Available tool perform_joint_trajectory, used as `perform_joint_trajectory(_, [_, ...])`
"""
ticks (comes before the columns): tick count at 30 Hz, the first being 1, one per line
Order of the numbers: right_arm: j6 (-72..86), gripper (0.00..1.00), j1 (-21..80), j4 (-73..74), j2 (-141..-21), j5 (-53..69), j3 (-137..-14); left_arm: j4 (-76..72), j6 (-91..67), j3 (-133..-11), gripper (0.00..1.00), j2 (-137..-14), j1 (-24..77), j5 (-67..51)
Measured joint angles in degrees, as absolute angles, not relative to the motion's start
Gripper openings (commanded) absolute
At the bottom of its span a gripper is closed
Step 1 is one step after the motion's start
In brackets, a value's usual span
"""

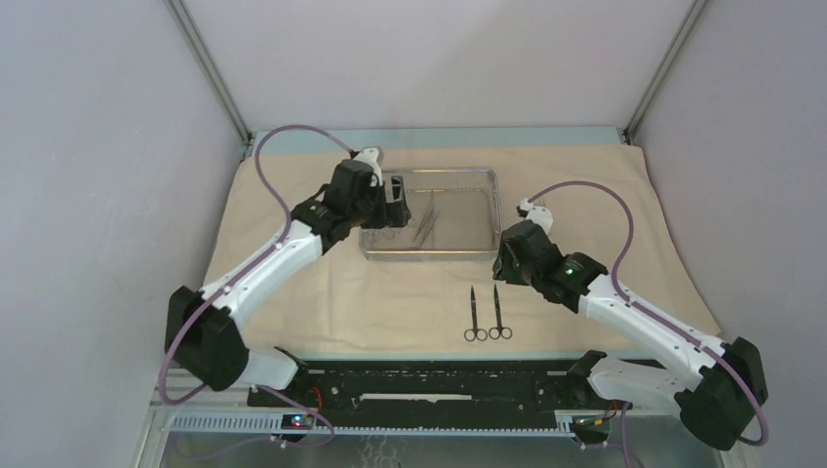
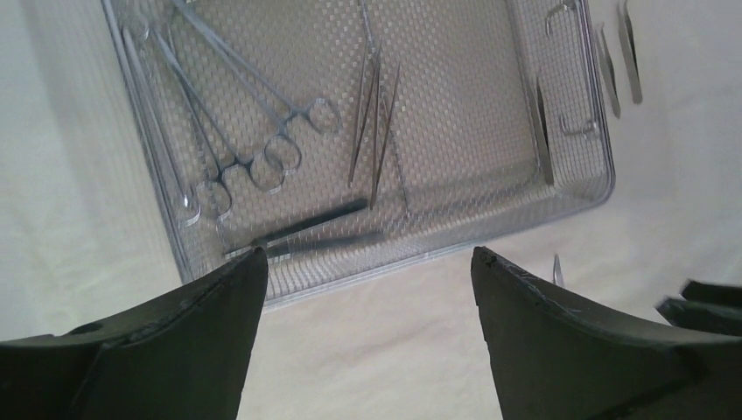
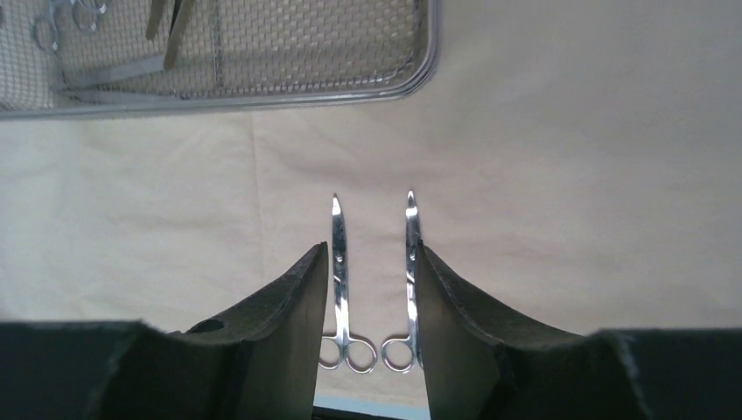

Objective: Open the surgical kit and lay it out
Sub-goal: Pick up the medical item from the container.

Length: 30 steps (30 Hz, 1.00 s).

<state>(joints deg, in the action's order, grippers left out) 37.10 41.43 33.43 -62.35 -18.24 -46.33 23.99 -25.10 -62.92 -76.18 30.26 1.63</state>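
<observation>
The beige cloth wrap point(image 1: 605, 195) lies spread flat over the table. On it stands the steel mesh tray point(image 1: 458, 172), seen close in the left wrist view point(image 2: 490, 52). Two ring-handled clamps point(image 2: 236, 122) and slim tweezers point(image 2: 376, 131) lie inside it. My left gripper point(image 1: 395, 190) hangs over the tray's left end, its jaws wide open and empty point(image 2: 367, 262). Two scissors point(image 1: 475, 314) point(image 1: 499, 314) lie side by side on the cloth in front of the tray, tips towards it. My right gripper point(image 3: 372, 254) hovers above them, open, holding nothing.
Grey enclosure walls with metal corner posts point(image 1: 210, 73) close in the back and sides. A black rail point(image 1: 439, 380) with both arm bases runs along the cloth's near edge. The tray's corner point(image 3: 420, 74) shows ahead of the right gripper.
</observation>
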Motion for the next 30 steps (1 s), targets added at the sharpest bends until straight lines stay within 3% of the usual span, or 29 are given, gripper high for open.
perform_joint_trajectory(16, [27.46, 0.54, 27.66, 31.97, -52.12, -10.76, -47.40, 29.47, -18.48, -86.04, 0.52, -107.74, 31.62, 7.90])
perform_joint_trajectory(30, [24.16, 0.54, 21.12, 29.74, -50.33, -3.11, -47.44, 30.65, -17.45, -90.43, 0.39, -118.15, 33.95, 8.08])
